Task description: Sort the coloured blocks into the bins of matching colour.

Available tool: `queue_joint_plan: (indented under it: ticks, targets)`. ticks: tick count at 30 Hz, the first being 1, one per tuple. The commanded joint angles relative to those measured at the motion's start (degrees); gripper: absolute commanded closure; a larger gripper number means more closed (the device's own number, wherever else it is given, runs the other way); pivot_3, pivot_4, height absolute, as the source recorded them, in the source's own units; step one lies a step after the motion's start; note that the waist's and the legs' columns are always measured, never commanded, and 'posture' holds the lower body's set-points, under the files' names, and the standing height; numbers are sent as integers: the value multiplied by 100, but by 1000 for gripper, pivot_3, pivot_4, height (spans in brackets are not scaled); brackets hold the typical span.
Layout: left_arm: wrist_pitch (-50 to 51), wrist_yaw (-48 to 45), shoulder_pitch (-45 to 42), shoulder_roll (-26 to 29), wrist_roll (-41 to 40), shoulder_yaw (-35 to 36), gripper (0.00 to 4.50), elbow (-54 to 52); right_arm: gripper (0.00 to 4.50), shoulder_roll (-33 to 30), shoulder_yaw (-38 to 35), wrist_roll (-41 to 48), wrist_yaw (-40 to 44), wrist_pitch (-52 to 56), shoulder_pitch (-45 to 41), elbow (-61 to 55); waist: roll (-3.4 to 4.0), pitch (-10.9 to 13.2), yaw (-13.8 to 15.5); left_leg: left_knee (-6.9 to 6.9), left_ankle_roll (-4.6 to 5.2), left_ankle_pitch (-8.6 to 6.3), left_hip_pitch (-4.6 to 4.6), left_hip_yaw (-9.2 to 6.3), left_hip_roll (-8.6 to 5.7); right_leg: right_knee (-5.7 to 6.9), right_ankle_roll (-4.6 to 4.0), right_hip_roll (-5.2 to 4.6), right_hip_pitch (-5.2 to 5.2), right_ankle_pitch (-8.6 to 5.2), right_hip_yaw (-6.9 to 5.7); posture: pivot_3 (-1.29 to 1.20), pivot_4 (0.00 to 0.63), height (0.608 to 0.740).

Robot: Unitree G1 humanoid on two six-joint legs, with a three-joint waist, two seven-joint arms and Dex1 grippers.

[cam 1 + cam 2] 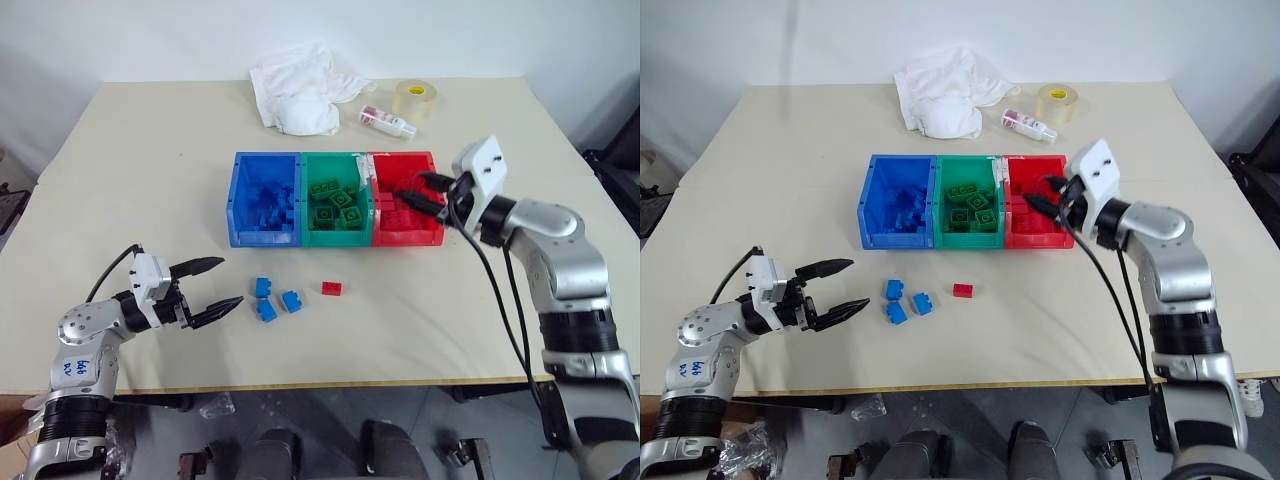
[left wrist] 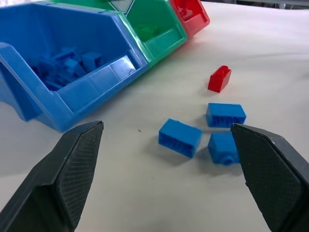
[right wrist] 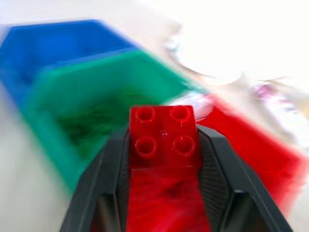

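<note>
While gripped, red block [image 3: 163,137], four round studs, glossy

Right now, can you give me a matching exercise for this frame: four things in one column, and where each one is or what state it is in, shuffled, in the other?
Things:
1. left gripper
2. right gripper
3. three blue bricks
4. tape roll

States or places:
A. at the far edge of the table, beside the small bottle
B. shut on a red brick, over the red bin
C. open, holding nothing
D. loose on the table, in front of the blue bin

Pairs: 1-C, 2-B, 3-D, 4-A
</note>
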Motion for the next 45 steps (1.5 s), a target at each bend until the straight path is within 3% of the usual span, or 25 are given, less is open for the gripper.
queue_joint_plan:
  ticks: [1,8,12,20,25,30,36,45]
  targets:
    - [-125,-49,-118,-9,-31,20,0,61,2294,128,73,-268,-131,-422,-487,911,0,0,-19,0,0,0,0,-1,1,2,0,0,0,0,-2,0,150,740]
    - [-187,-66,-134,-19,-39,31,0,96,44,188,131,-461,-29,-897,-852,1581,0,0,-130,-4,0,0,-2,-4,-1,4,0,-2,-3,0,-4,0,150,740]
    - [-204,-93,-151,-12,-45,26,0,137,44,60,88,-294,241,-734,-493,1000,1,0,-134,-6,0,0,-2,-2,2,4,0,0,-6,0,-5,0,150,740]
    - [-238,-187,-342,-10,-4,-41,0,375,44,-957,-456,808,1469,-112,1840,-1561,0,0,28,4,3,-2,-10,-17,-5,-1,0,-6,4,0,-14,0,150,740]
    - [-279,-287,-467,17,14,-82,0,574,44,-1775,-1480,1310,2126,80,3717,-2389,1,0,101,9,2,-1,-1,-1,4,-11,2,1,15,1,-8,0,150,740]
    - [-295,-346,-514,46,15,-104,0,662,44,-2188,-2080,1359,2367,86,4705,-2666,0,0,111,8,4,-1,1,19,6,-27,4,2,16,2,0,0,150,740]
    - [-282,-370,-523,53,23,-104,0,654,44,-2130,-1600,1468,2089,407,4279,-3035,0,0,90,7,3,-1,2,21,11,-28,4,2,15,2,0,0,150,740]
    - [-212,-250,-236,100,-65,28,0,239,44,-847,785,889,1478,911,2258,-2749,0,0,35,4,2,-1,-2,10,9,-31,3,1,9,2,-1,0,150,740]
